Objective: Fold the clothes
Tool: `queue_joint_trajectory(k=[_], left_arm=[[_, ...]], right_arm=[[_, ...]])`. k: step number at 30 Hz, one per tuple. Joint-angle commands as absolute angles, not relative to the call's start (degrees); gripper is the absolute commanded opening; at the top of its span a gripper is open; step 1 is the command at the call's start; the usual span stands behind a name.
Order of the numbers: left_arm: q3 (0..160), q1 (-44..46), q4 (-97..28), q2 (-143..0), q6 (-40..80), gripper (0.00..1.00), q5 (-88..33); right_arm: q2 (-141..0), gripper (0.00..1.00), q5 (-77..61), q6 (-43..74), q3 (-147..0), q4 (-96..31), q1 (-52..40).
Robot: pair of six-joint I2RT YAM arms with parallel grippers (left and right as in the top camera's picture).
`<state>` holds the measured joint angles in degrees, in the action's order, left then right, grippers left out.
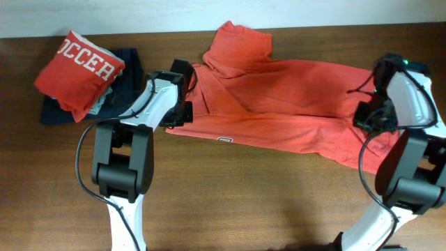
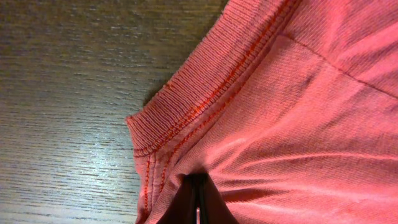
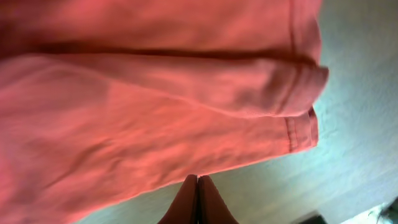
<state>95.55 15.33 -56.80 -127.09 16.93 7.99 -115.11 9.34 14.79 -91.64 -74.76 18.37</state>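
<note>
The clothes, a coral-red T-shirt [image 1: 279,97], lie stretched across the table's middle, with a sleeve bunched at the far edge. My left gripper [image 1: 182,104] sits at the shirt's left end. In the left wrist view it [image 2: 198,182] is shut on a pinch of the fabric [image 2: 298,112] just inside a ribbed, stitched edge [image 2: 186,99]. My right gripper [image 1: 366,115] is at the shirt's right end. In the right wrist view its jaws [image 3: 198,180] are shut, with the tips meeting at the lower edge of the cloth [image 3: 155,106], which fills the view above them.
A folded red shirt with white lettering [image 1: 80,70] rests on a dark navy folded garment [image 1: 52,111] at the table's far left. Bare wooden table [image 1: 244,195] runs along the front, between the two arm bases.
</note>
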Motion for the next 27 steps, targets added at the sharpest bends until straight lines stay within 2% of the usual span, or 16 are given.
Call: queue_joint_trajectory(k=[1,12,27], left_arm=[[95.2,14.8,-56.7,-128.7,17.1,0.05,9.0],[95.2,14.8,-56.5,-128.7,17.1,0.05,8.8],[95.2,14.8,-56.7,-128.7,17.1,0.05,8.8]], right_arm=[[-114.8,0.04,9.6,19.0,-87.0,-73.0,21.8],[-114.8,0.04,7.5,18.9,-74.8,-60.8,26.4],[-114.8,0.04,10.5,18.6,-76.2,-42.7,26.4]])
